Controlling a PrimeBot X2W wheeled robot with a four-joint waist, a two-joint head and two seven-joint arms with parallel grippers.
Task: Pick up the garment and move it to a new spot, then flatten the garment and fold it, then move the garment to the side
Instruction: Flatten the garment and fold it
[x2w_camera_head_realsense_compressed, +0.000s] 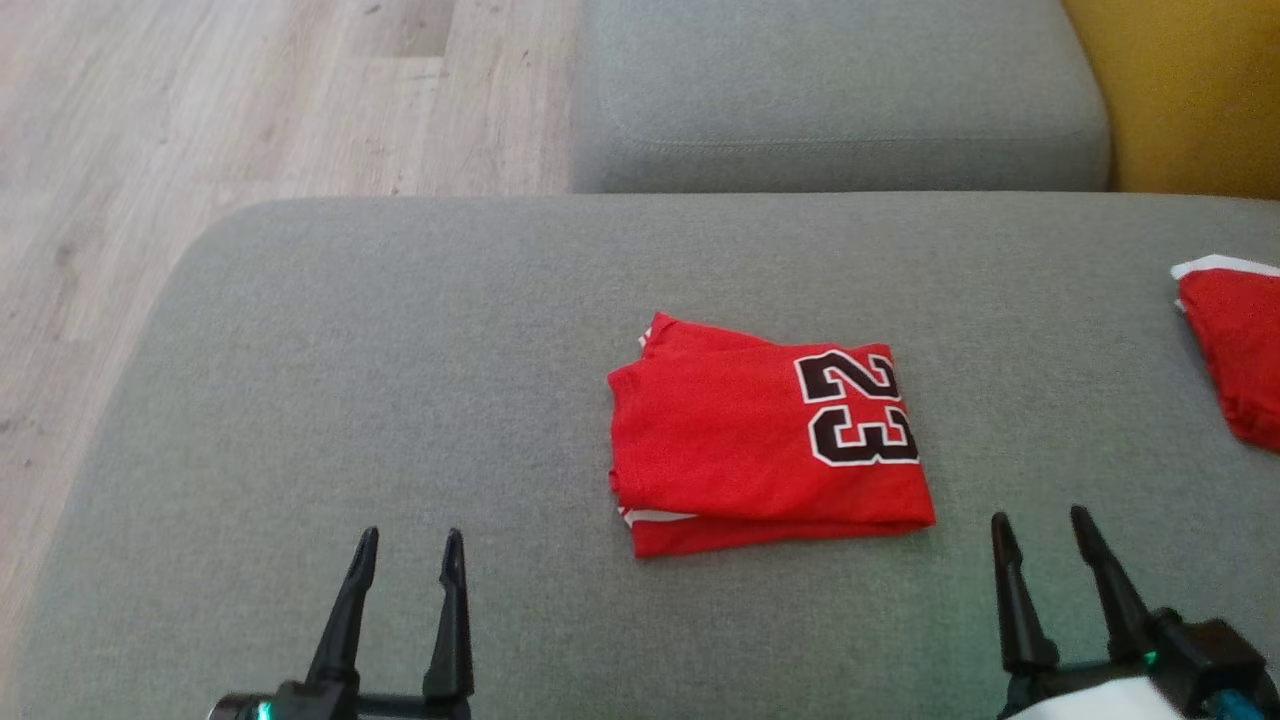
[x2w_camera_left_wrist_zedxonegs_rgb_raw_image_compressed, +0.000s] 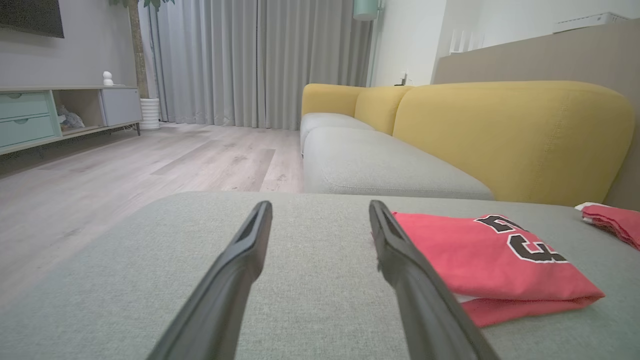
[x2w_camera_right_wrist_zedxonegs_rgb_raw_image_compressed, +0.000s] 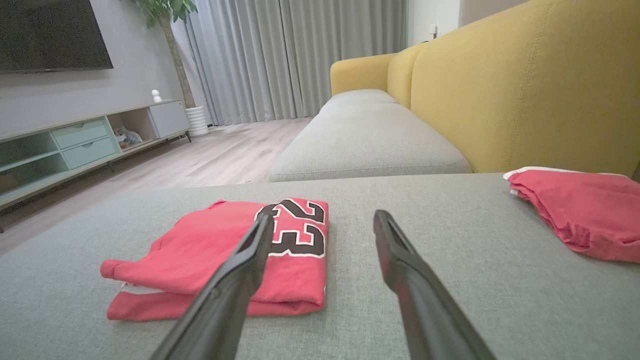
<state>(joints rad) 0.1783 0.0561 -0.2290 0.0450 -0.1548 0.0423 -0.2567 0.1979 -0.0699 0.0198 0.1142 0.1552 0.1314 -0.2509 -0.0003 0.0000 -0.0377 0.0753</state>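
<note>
The garment (x2w_camera_head_realsense_compressed: 750, 440), a red jersey folded into a small rectangle with the black number 23 on top, lies flat in the middle of the grey cushion (x2w_camera_head_realsense_compressed: 400, 350). It also appears in the left wrist view (x2w_camera_left_wrist_zedxonegs_rgb_raw_image_compressed: 480, 260) and the right wrist view (x2w_camera_right_wrist_zedxonegs_rgb_raw_image_compressed: 215, 255). My left gripper (x2w_camera_head_realsense_compressed: 410, 545) is open near the cushion's front, well left of the garment and holding nothing. My right gripper (x2w_camera_head_realsense_compressed: 1040, 525) is open just to the right of the garment's near right corner, apart from it. Its dark fingers (x2w_camera_right_wrist_zedxonegs_rgb_raw_image_compressed: 240, 265) frame the garment's edge and bare cushion in the right wrist view.
A smaller red piece with a white edge (x2w_camera_head_realsense_compressed: 1235, 350) lies at the cushion's right edge. Behind is a second grey seat (x2w_camera_head_realsense_compressed: 840, 100) with a yellow backrest (x2w_camera_head_realsense_compressed: 1190, 90). Wooden floor (x2w_camera_head_realsense_compressed: 200, 130) lies to the left, beyond the cushion's rounded edge.
</note>
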